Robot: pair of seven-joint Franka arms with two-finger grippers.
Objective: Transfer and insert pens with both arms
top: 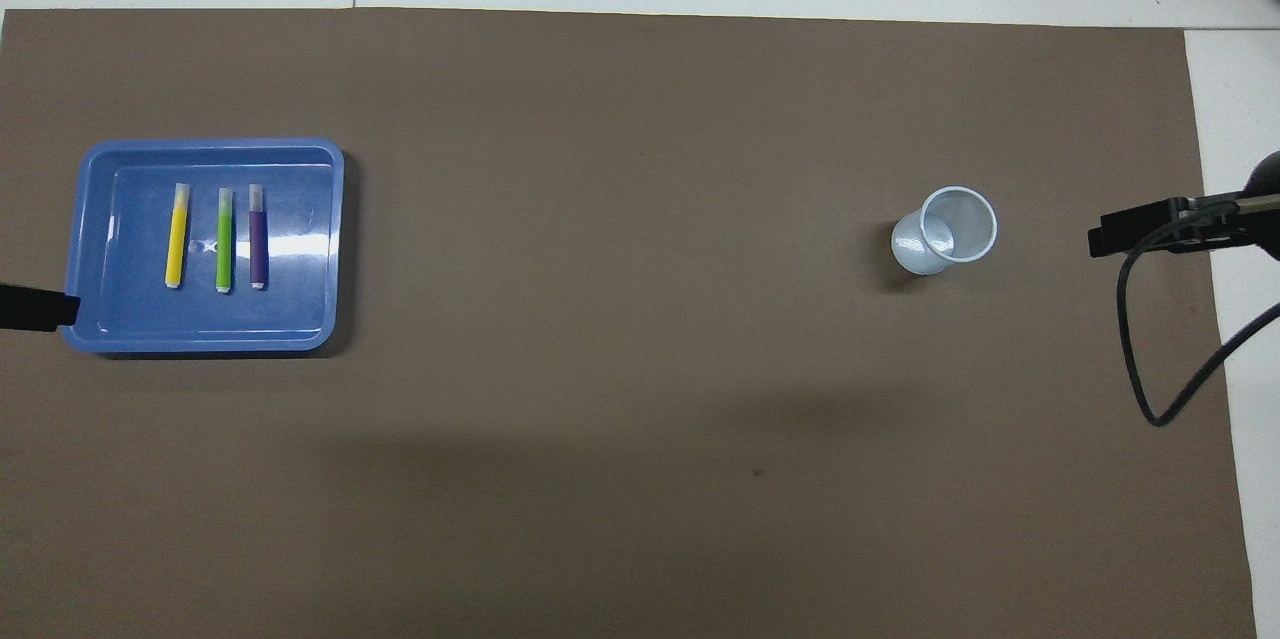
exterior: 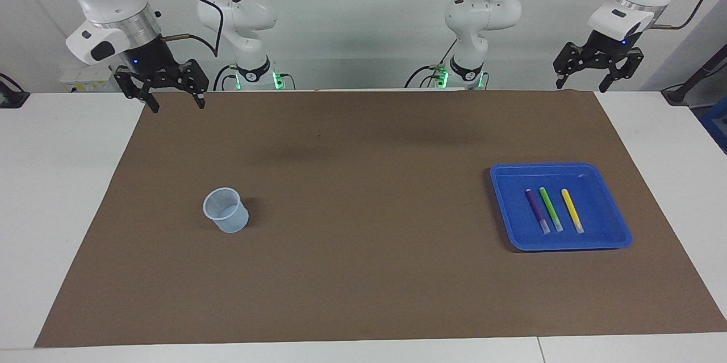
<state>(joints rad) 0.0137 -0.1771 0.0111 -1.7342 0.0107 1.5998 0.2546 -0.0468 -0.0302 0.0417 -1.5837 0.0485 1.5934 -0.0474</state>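
Three pens lie side by side in a blue tray (exterior: 559, 172) toward the left arm's end of the table: purple (exterior: 537, 211), green (exterior: 550, 208) and yellow (exterior: 572, 209). From overhead the tray (top: 205, 324) shows the yellow (top: 176, 237), green (top: 224, 241) and purple (top: 258, 237) pens, parallel and apart. My left gripper (exterior: 582, 86) hangs open and holds nothing, high up by the tray's outer edge. My right gripper (exterior: 176, 106) hangs open, holding nothing, over the mat's edge at the right arm's end.
A pale translucent cup (exterior: 225, 210) stands upright on the brown mat (exterior: 363, 272) toward the right arm's end, also seen as the cup (top: 945, 231) from overhead. Two smaller idle arms (exterior: 250, 22) with green lights stand at the robots' edge of the table.
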